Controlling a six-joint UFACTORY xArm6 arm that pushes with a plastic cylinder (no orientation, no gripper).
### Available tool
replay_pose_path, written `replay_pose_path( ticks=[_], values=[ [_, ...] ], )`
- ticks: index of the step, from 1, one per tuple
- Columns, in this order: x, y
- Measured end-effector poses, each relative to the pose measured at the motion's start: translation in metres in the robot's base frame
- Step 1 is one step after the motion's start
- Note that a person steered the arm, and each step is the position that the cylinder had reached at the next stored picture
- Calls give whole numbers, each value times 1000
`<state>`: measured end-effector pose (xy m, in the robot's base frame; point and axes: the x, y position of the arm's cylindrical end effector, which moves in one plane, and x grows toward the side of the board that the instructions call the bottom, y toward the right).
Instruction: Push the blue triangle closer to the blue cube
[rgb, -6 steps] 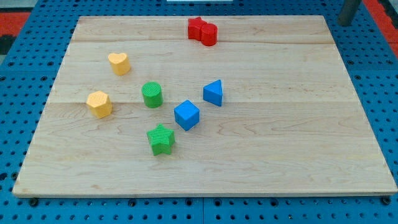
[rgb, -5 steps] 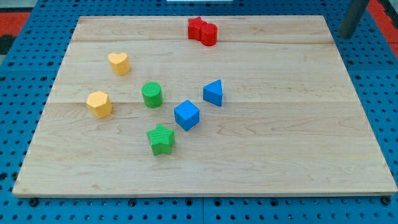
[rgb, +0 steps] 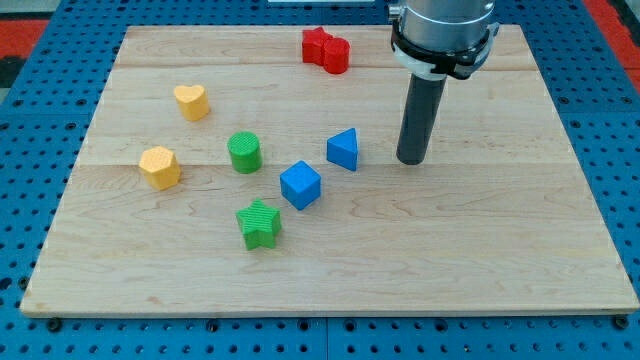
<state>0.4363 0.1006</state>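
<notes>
The blue triangle (rgb: 343, 149) sits near the middle of the wooden board (rgb: 480, 250). The blue cube (rgb: 300, 185) lies just below and left of it, a small gap between them. My tip (rgb: 411, 160) rests on the board to the right of the blue triangle, about a block's width away and not touching it. The dark rod rises from the tip to the arm's grey collar at the view's top.
A green cylinder (rgb: 244, 152) is left of the blue cube and a green star (rgb: 259, 223) below it. A yellow heart (rgb: 191, 101) and a yellow hexagon-like block (rgb: 160, 167) lie at the left. A red block (rgb: 326, 49) sits near the top edge.
The rod has moved from the view's top right corner, off the board, down and left to a spot just right of the blue triangle. No block has moved.
</notes>
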Motion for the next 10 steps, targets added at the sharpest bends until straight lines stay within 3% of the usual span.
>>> replay_pose_path(
  ticks=[3,4,7,8,10],
  values=[
    [0,1],
    [0,-22],
    [-34,-99],
    [-73,-113],
    [-43,-133]
  ],
)
